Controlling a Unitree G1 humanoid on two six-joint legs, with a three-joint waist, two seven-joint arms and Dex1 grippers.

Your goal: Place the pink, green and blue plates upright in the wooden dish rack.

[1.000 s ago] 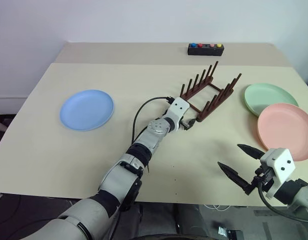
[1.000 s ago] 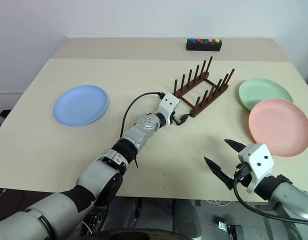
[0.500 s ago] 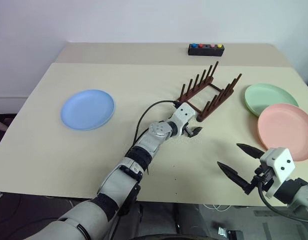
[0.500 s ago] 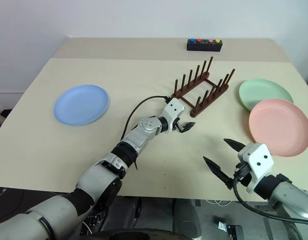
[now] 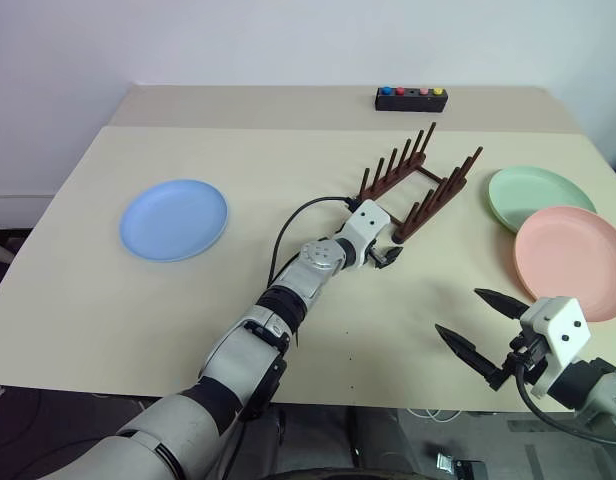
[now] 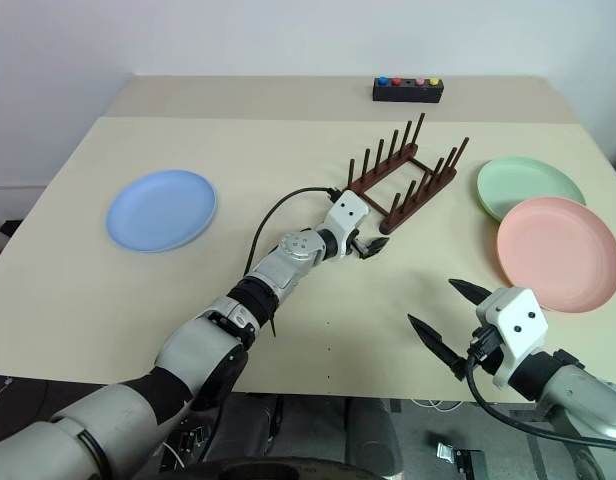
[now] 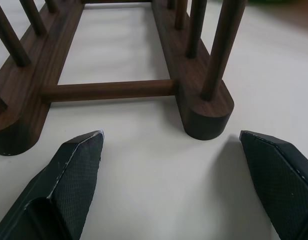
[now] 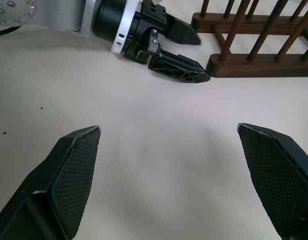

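A wooden dish rack [image 5: 419, 184] stands empty mid-table. The left gripper [image 5: 386, 254], fingers spread apart, sits just at its near end. The blue plate [image 5: 174, 219] lies flat far left; green plate [image 5: 538, 195] and pink plate [image 5: 573, 260] overlap at right. The right gripper [image 5: 478, 325] hovers near, fingers apart, empty.

No text, label, brand, number or sign can be read on anything in these views
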